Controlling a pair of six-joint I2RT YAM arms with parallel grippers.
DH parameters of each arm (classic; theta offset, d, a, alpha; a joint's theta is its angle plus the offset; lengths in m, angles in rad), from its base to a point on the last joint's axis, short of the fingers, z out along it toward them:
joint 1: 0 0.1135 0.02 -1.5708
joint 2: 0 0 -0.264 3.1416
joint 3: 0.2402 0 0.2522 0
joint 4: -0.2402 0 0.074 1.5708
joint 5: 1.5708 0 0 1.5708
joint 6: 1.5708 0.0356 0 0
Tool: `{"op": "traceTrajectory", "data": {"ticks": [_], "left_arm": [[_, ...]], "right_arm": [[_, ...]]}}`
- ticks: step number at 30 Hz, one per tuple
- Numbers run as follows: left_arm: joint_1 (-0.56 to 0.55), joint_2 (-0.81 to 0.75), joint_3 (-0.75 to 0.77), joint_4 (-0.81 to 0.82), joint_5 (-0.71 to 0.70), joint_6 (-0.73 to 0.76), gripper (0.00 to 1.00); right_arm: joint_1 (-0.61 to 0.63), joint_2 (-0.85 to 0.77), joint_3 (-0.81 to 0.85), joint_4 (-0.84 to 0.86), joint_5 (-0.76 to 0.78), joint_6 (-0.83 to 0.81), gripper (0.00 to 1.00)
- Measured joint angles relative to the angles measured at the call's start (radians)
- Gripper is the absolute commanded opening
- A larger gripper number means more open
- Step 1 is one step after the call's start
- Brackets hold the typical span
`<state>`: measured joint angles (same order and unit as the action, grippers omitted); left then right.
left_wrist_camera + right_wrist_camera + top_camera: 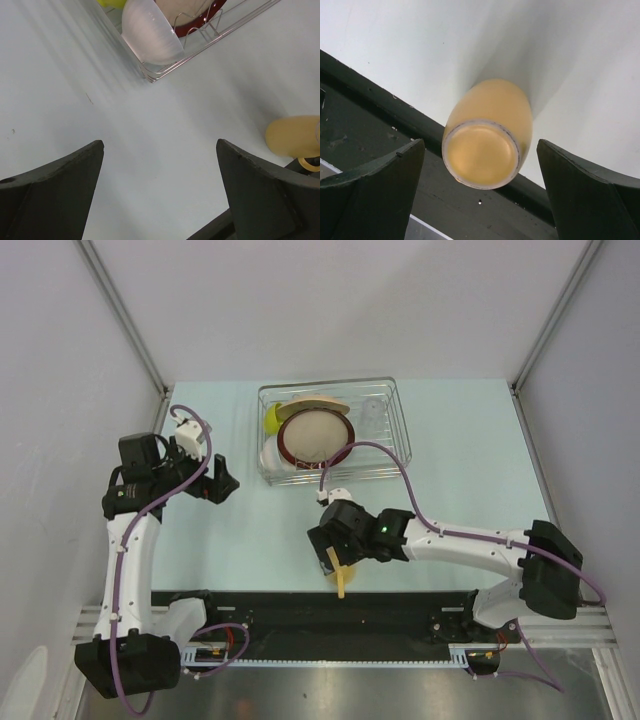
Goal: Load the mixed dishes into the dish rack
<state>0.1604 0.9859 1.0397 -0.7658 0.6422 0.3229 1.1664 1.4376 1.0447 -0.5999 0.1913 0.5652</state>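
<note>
The silver wire dish rack stands at the back middle of the table. In it are the tan plate with a red-brown rim, the lime-green bowl, the white bowl and what looks like the clear glass. The yellow mug stands upside down near the front edge. My right gripper hangs over it, open, with the mug's base between the fingers and untouched. My left gripper is open and empty, left of the rack. Its wrist view shows the white bowl and the rack's corner.
A black rail runs along the table's front edge, just in front of the mug. A tan curved piece lies at the rack's back. Grey walls close in the left, right and back. The mug also shows at the right of the left wrist view.
</note>
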Motion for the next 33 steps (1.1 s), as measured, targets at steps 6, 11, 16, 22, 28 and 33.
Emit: {"op": "traceTrajectory", "data": {"ticks": [6,11,16,22,28,33], "left_arm": [[0.000,0.001,0.000,0.000,0.000,0.000,1.00],[0.000,0.002,0.000,0.000,0.000,0.000,1.00],[0.000,0.002,0.000,0.000,-0.001,0.001,1.00],[0.000,0.002,0.000,0.000,-0.003,0.002,1.00],[0.000,0.001,0.000,0.000,-0.003,0.003,1.00],[0.000,0.001,0.000,0.000,-0.003,0.003,1.00]], "right_arm": [[0.000,0.037,-0.003,0.007,-0.026,-0.001,1.00],[0.000,0.059,-0.005,0.008,-0.024,-0.001,1.00],[0.000,0.088,-0.011,0.018,-0.024,-0.001,1.00],[-0.007,0.119,-0.014,0.029,-0.024,-0.005,0.77],[-0.016,0.120,-0.014,0.034,-0.024,-0.009,0.29],[-0.021,0.113,-0.015,0.033,-0.026,-0.010,0.09]]}}
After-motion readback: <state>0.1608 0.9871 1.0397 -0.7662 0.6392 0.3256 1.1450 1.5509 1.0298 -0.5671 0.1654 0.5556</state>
